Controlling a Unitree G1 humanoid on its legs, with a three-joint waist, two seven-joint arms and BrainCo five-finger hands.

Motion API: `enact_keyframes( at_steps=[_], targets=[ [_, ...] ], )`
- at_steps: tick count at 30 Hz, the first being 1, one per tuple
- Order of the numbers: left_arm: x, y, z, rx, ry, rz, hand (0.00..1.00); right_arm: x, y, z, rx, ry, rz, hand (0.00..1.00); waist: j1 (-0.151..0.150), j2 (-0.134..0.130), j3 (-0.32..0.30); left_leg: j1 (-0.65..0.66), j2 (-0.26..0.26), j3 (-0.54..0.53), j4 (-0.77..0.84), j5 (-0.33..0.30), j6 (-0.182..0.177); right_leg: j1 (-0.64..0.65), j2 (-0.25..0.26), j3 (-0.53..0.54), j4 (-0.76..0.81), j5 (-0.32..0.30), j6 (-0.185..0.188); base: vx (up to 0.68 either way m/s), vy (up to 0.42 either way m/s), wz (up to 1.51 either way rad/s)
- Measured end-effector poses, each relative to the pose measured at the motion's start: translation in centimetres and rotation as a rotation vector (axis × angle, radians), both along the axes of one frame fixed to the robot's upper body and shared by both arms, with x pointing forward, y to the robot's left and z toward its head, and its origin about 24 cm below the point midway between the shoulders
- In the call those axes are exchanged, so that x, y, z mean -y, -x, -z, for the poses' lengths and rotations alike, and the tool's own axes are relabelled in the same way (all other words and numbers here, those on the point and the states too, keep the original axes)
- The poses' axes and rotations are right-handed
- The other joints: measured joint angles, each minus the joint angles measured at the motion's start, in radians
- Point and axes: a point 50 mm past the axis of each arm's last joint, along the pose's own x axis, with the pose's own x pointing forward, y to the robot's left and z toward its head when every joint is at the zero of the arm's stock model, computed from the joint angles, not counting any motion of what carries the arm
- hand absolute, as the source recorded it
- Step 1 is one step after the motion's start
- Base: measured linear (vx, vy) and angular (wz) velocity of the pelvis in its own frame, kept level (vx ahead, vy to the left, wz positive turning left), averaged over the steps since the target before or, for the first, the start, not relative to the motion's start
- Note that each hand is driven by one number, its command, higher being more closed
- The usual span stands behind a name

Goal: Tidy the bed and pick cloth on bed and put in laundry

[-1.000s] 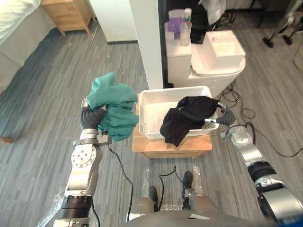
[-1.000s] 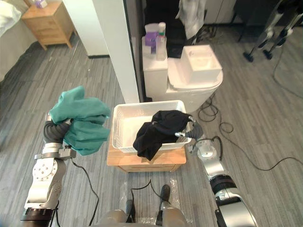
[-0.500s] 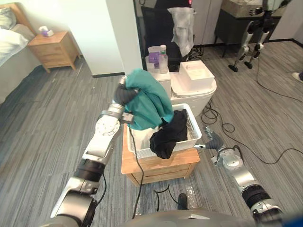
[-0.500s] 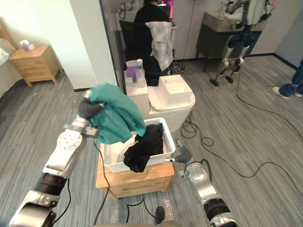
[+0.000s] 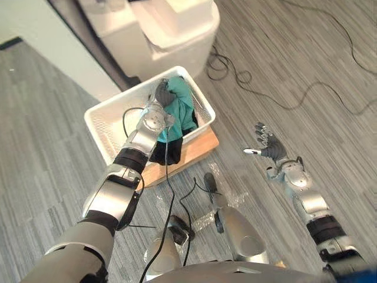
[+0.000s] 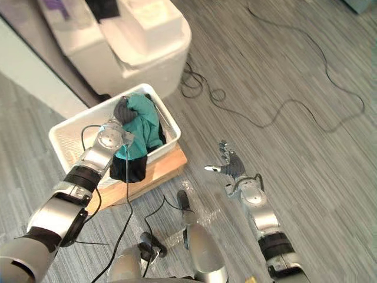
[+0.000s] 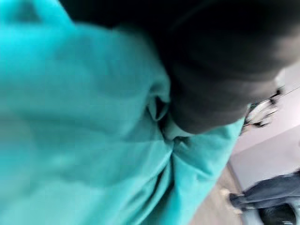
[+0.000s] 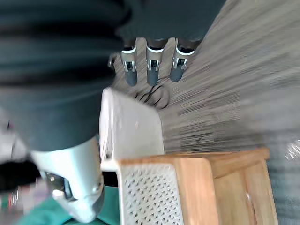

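Teal cloth [image 5: 184,111] now second in basket [image 5: 109,125]

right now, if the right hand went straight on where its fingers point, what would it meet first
Probably the white toilet; the open right hand has only floor before that, though depth is unclear.

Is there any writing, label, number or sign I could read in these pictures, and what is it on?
No text can be read anywhere here.
White basket, teal cloth, black cloth, wooden stand: no print shows on them.
Purple item at the view's top edge: too blurred to read, if it carries any print.
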Motion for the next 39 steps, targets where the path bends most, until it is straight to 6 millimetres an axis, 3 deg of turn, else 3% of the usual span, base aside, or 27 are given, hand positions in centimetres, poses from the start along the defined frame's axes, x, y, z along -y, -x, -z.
enact_keyframes(
  at_steps=[2,5,7,12,15,17,21,26,29,33,35,39],
  targets=[
    [-0.8,0.2,1.0,-0.032,0.024,-0.061,0.0,0.4,2.0,1.8,-0.057,-0.01,-0.001,0.0,-0.003,0.003,0.002,0.0,0.009,0.005,0.005,-0.001,-0.006,-0.003,0.011,0.012,0.0,0.0,0.0,0.05,0.035,-0.16],
    [-1.1,0.4,1.3,-0.011,0.049,-0.092,0.0,0.4,3.6,2.9,-0.077,-0.041,0.001,0.0,-0.003,0.003,0.002,0.009,0.014,0.005,0.003,0.0,-0.007,0.007,0.016,0.022,0.0,-0.004,-0.003,0.0,0.0,0.0],
    [-1.3,0.9,2.0,0.002,0.105,-0.096,0.0,0.3,4.3,3.1,-0.064,-0.054,-0.002,0.0,-0.006,0.003,0.002,0.024,0.013,0.002,0.011,0.0,-0.008,0.03,0.012,0.023,0.0,-0.055,-0.032,0.02,-0.002,0.1],
    [-1.7,3.9,5.1,0.044,0.215,-0.076,0.0,-0.5,6.8,4.4,-0.088,-0.113,-0.011,0.0,0.002,0.007,-0.004,0.132,0.003,-0.004,-0.077,0.037,-0.041,0.124,0.013,-0.028,-0.001,-0.105,-0.043,0.05,-0.026,0.24],
    [-1.9,6.2,6.5,0.064,0.243,-0.076,0.0,-0.9,8.3,5.6,-0.139,-0.113,-0.008,0.0,0.009,0.028,-0.045,0.178,-0.009,-0.017,-0.149,0.08,-0.055,0.161,0.006,-0.079,-0.001,-0.125,-0.059,0.11,-0.009,0.47],
    [-2.4,7.8,7.2,0.084,0.273,-0.087,0.0,-1.1,9.0,6.9,-0.208,-0.114,0.007,0.0,0.042,0.046,-0.09,0.219,-0.023,-0.042,-0.208,0.112,-0.06,0.199,0.005,-0.114,0.0,-0.133,-0.07,0.12,0.031,0.39],
    [-4.5,10.4,8.2,0.109,0.306,-0.151,0.0,-1.7,10.3,9.2,-0.338,-0.119,0.026,0.0,0.083,0.059,-0.185,0.279,-0.045,-0.092,-0.294,0.149,-0.066,0.256,0.001,-0.17,-0.001,-0.154,-0.086,0.1,0.075,0.44],
    [-7.3,13.6,9.0,0.137,0.383,-0.266,0.0,-2.0,11.5,11.4,-0.463,-0.123,0.05,0.0,0.121,0.057,-0.248,0.306,-0.088,-0.151,-0.355,0.165,-0.053,0.302,-0.038,-0.229,-0.006,-0.172,-0.066,-0.03,0.139,0.42],
    [-8.6,15.9,10.8,0.087,0.453,-0.321,0.0,-2.6,12.1,12.4,-0.519,-0.147,0.055,0.0,0.139,0.045,-0.279,0.307,-0.113,-0.175,-0.373,0.17,-0.039,0.31,-0.064,-0.253,-0.007,-0.179,-0.054,-0.08,0.096,0.27],
    [-8.1,19.7,14.1,-0.058,0.519,-0.321,0.0,-3.6,12.1,13.0,-0.553,-0.209,0.079,0.0,0.163,0.025,-0.294,0.308,-0.131,-0.195,-0.376,0.166,-0.026,0.318,-0.081,-0.263,-0.007,-0.179,-0.046,-0.06,0.049,0.11],
    [-7.3,21.6,16.0,-0.148,0.565,-0.324,0.0,-3.7,12.1,13.3,-0.569,-0.229,0.099,0.0,0.166,0.029,-0.295,0.309,-0.139,-0.203,-0.386,0.168,-0.023,0.318,-0.087,-0.266,-0.007,-0.179,-0.042,-0.04,0.032,0.08],
    [-4.8,26.7,22.8,-0.496,0.768,-0.424,0.0,-4.2,13.2,14.7,-0.654,-0.262,0.163,0.0,0.174,0.034,-0.299,0.327,-0.148,-0.218,-0.398,0.17,-0.019,0.336,-0.092,-0.274,-0.007,-0.186,-0.033,-0.02,0.026,0.07]
  ],
)
